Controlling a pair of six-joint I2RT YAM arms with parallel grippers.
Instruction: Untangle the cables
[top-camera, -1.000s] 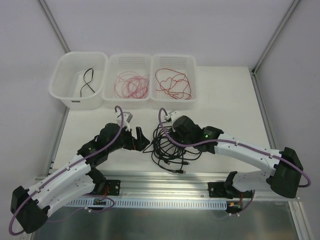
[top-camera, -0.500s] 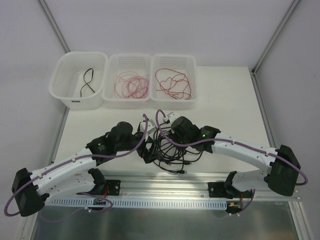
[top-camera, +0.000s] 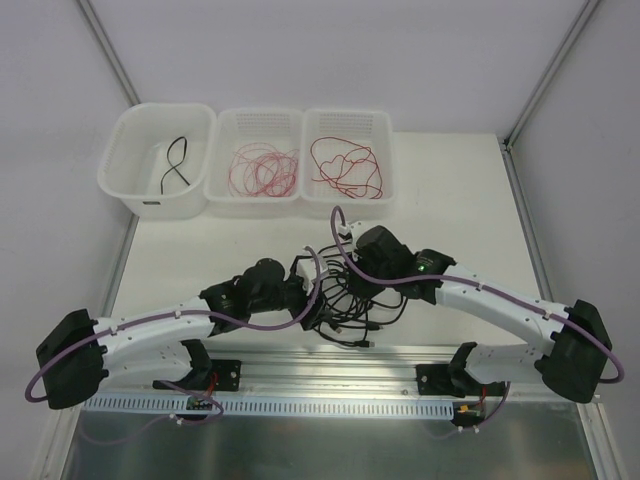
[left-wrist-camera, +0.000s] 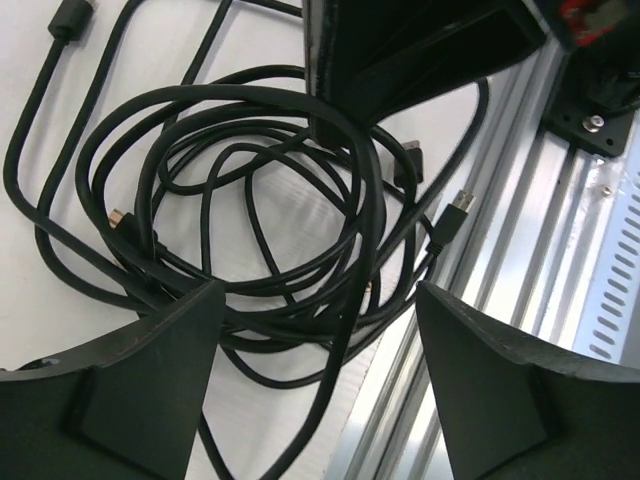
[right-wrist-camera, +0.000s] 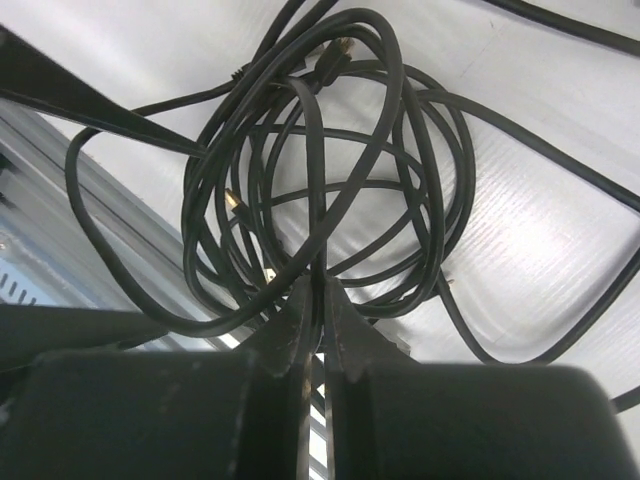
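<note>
From above, the tangle of black cables (top-camera: 350, 308) lies on the white table (top-camera: 450, 200), close to the metal rail (top-camera: 330, 355) at the near edge. A second ago the left gripper (top-camera: 312, 297) was off to the left of the pile. Now the left arm (top-camera: 160, 328) has reached much farther right, and its gripper sits at the pile's left edge. The right arm (top-camera: 490, 300) has moved only a little, and its front end is over the top of the pile. At the back stand three bins. The left bin (top-camera: 125, 150) holds one black cable (top-camera: 172, 165), the middle bin (top-camera: 225, 125) holds pinkish-red wires (top-camera: 265, 170), and the right bin (top-camera: 385, 135) holds red wires (top-camera: 345, 168). They look the same as before.

From the left wrist, the left gripper (left-wrist-camera: 318, 290) has its jaws wide apart, with a strand of black cable between them. The loops of black cable lie just past its fingers (left-wrist-camera: 150, 380). A silver plug (left-wrist-camera: 458, 205) rests by the rail.

From the right wrist, the right gripper (right-wrist-camera: 318, 290) has its jaws pressed together. They pinch one strand of the black cables, and that strand runs up into the pile.
</note>
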